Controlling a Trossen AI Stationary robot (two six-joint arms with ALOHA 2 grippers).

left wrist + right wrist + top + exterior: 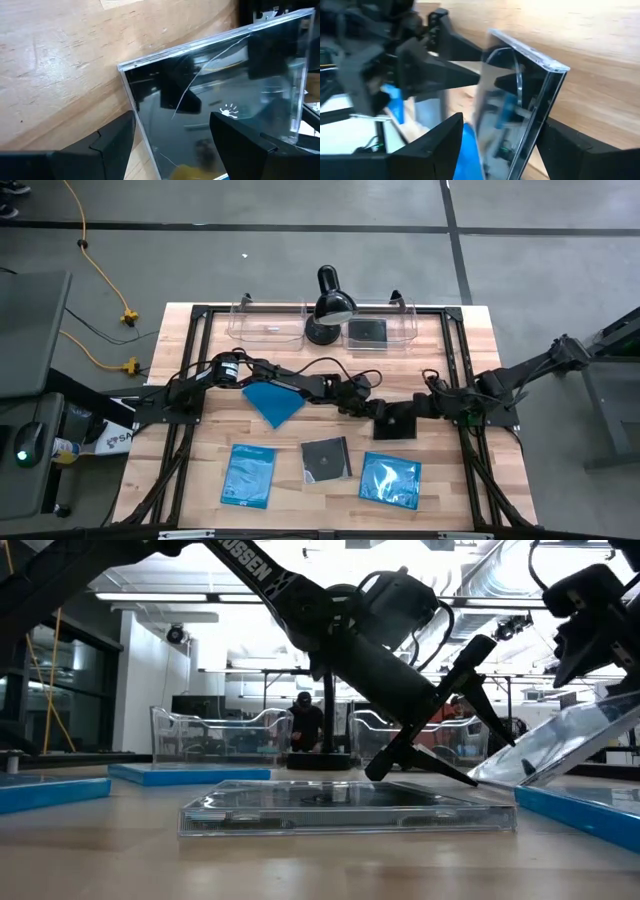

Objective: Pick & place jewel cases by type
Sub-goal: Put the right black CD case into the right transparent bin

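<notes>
A dark jewel case with a clear front [565, 745] [215, 75] stands tilted near the table's middle [392, 427], between the two arms. My right gripper [502, 122] [405, 418] is part open around its edge. My left gripper [172, 116] [362, 402] is open at the case's lower edge, one finger beside it and one in front of its face. Another dark case [327, 458] and three blue cases [272, 402] [247, 475] [390, 480] lie flat on the table. One more dark case [367, 332] lies in the right-hand clear bin. My right gripper has the dark case between its two open fingers across its thickness, at the edge toward the table's right [542, 112]. The fingers come in from the right, slanting down. The case sits tilted, its right side raised and its opposite edge [480, 778] low by the table. My left gripper: I cannot tell whether its fingers [235, 140] touch the case.
Two clear bins [265, 325] [395, 320] stand along the far edge, with a black desk lamp [330, 305] between them. The blue case at the near right [590, 815] lies just below the tilted case. The two arms are close together at the table's middle.
</notes>
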